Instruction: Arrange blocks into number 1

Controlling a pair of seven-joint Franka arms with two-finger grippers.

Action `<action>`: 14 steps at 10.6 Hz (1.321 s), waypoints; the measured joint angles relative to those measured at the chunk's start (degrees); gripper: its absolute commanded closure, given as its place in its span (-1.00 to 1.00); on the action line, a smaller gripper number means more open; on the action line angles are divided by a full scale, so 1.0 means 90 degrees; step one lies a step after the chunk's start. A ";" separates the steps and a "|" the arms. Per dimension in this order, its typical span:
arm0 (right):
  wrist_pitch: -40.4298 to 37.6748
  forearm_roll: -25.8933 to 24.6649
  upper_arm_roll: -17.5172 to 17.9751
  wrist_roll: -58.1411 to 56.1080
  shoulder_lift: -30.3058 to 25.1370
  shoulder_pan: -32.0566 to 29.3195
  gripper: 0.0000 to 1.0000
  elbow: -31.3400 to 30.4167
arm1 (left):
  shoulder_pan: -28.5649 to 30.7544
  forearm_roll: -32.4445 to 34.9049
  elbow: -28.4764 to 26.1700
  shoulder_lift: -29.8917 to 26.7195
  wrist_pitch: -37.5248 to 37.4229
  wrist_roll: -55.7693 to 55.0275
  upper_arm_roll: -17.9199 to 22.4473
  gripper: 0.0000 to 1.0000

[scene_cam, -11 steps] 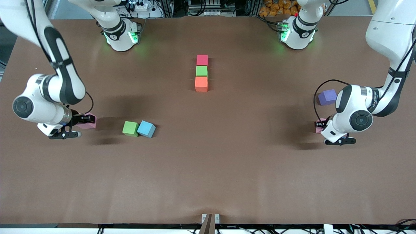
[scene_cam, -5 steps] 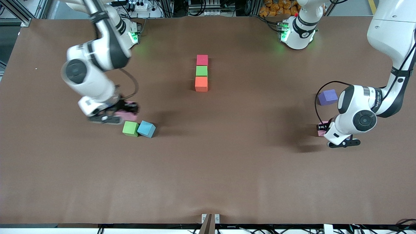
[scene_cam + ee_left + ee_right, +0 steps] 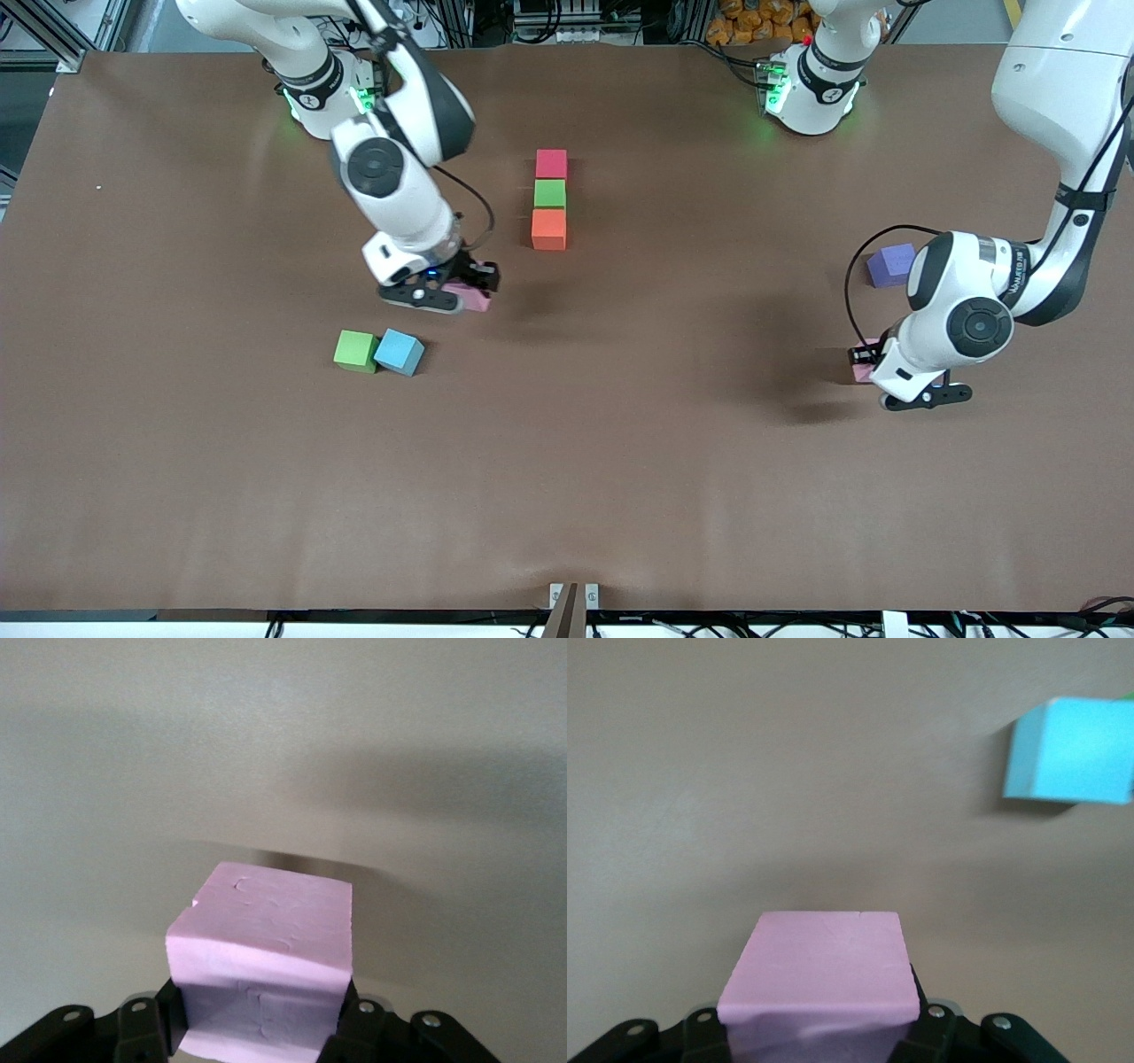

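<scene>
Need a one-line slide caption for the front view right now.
Both grippers, right gripper and left gripper, each hold a pink block; red-green-orange column stands mid-table.

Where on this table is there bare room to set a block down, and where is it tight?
Bare table spans everything nearer the camera than the loose green block and blue block. Also free: the stretch between the orange block and the purple block. It is tight around the red-green-orange column and the green-blue pair.
</scene>
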 measured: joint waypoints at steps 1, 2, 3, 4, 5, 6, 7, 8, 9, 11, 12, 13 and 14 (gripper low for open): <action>0.0174 0.0063 -0.0003 0.0244 0.0275 0.0220 -0.14 0.0185 | -0.0036 0.0000 0.0004 0.0026 0.0001 -0.0109 -0.0010 1.00; 0.0385 0.0177 -0.0004 0.0384 0.0562 0.0439 -0.14 0.0319 | -0.0088 -0.0001 0.0008 0.0050 0.0002 -0.0228 -0.0014 1.00; 0.0576 0.0250 -0.0005 0.0447 0.0838 0.0614 -0.14 0.0393 | -0.0137 -0.0001 0.0012 0.0068 0.0003 -0.0344 -0.0020 1.00; 0.0676 0.0262 -0.0009 0.0461 0.1072 0.0733 -0.14 0.0452 | -0.0176 -0.0001 0.0018 0.0084 0.0003 -0.0405 -0.0028 1.00; 0.0711 0.0266 -0.0011 0.0462 0.1274 0.0826 -0.14 0.0540 | -0.0203 -0.0012 0.0021 0.0102 0.0003 -0.0433 -0.0031 1.00; 0.0714 0.0269 -0.0010 0.0462 0.1413 0.0904 -0.14 0.0620 | -0.0222 -0.0023 0.0026 0.0115 0.0004 -0.0468 -0.0033 1.00; 0.0715 0.0271 -0.0010 0.0462 0.1501 0.0968 -0.14 0.0669 | -0.0252 -0.0050 0.0039 0.0126 0.0006 -0.0527 -0.0035 1.00; 0.0707 0.0271 -0.0010 0.0460 0.1537 0.1009 -0.14 0.0688 | -0.0286 -0.0075 0.0065 0.0139 0.0007 -0.0565 -0.0036 1.00; 0.0671 0.0271 -0.0007 0.0439 0.1563 0.1049 -0.14 0.0687 | -0.0305 -0.0081 0.0097 0.0163 0.0007 -0.0595 -0.0036 1.00; 0.0429 0.0271 0.0042 0.0330 0.1632 0.1106 -0.14 0.0682 | -0.0307 -0.0084 0.0115 0.0194 0.0009 -0.0602 -0.0037 1.00; 0.0257 0.0271 0.0081 0.0273 0.1655 0.1116 -0.14 0.0682 | -0.0307 -0.0085 0.0117 0.0200 0.0009 -0.0602 -0.0037 1.00; 0.0125 0.0271 0.0108 0.0230 0.1662 0.1120 -0.14 0.0683 | -0.0307 -0.0085 0.0117 0.0208 0.0009 -0.0603 -0.0037 1.00; 0.0056 0.0271 0.0125 0.0209 0.1662 0.1120 -0.14 0.0683 | -0.0311 -0.0086 0.0118 0.0218 0.0015 -0.0616 -0.0037 1.00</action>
